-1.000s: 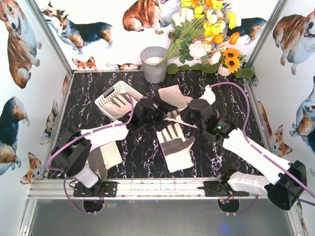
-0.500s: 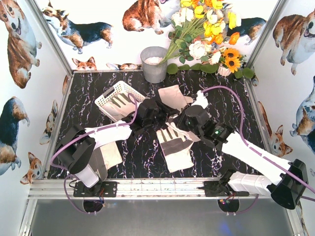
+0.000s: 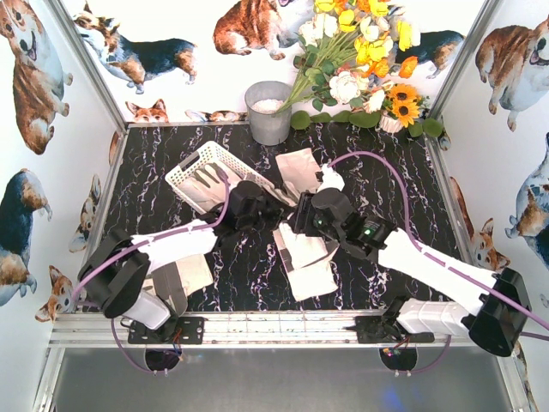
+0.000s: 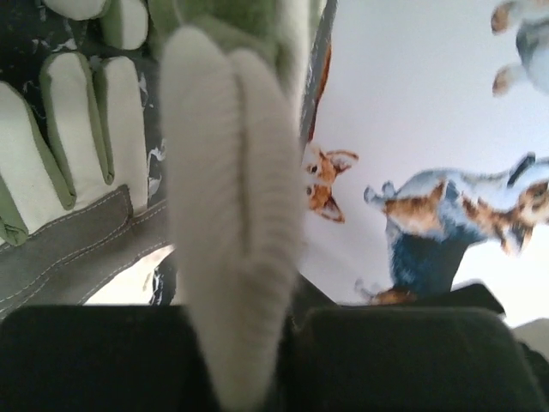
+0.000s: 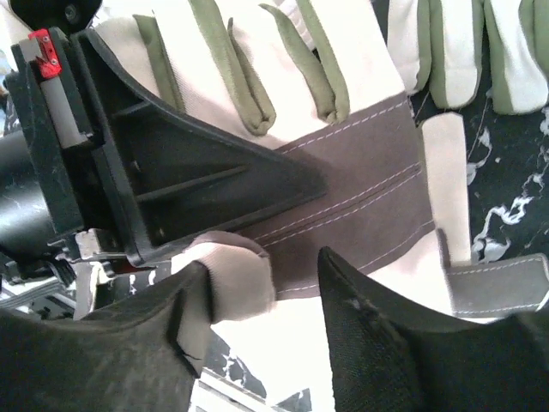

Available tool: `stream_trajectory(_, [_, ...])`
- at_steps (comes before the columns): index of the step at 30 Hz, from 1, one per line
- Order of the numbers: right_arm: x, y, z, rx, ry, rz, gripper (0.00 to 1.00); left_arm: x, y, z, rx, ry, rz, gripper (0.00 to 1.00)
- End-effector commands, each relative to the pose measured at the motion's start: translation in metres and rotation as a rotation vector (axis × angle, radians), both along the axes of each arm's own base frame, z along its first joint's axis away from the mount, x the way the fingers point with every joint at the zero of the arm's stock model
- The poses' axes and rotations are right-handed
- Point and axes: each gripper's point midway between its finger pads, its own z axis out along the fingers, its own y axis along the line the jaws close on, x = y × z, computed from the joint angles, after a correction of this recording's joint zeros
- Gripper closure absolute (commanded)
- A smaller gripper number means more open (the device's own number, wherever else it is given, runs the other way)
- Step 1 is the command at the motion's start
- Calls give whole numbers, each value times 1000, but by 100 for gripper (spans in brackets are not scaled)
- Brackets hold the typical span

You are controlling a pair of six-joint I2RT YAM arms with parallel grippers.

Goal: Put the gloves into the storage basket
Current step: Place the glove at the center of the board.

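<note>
The left claw was clamped on a glove just beside the basket, placed for a short carry in. Farther from the basket, the right claw straddled part of the same glove, jaws narrowly parted, seemingly not yet pinching.

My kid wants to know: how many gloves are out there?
5 gloves: one in the basket, one at the back centre, two overlapping in the middle, one at the near left edge. More may be hidden underneath.

The black marbled table carries the storage basket, a grey bucket, a bouquet and loose gloves.
</note>
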Motion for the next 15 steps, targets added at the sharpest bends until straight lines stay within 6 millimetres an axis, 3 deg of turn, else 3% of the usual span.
stream_trajectory(1, [13,10,69,129,-220,49,41,-38,-1,6,47,-148,-252,100])
stream_trajectory(3, [8,9,74,122,-237,96,29,-43,2,18,30,-239,-307,100])
stream_trajectory(4, [7,8,75,122,-233,119,26,-49,8,12,37,-257,-330,100])
stream_trajectory(11, [6,-14,81,265,-121,222,15,-62,36,22,8,-394,-421,100])
stream_trajectory(15, [1,-16,87,389,-82,308,11,-69,43,35,-48,-457,-450,100])
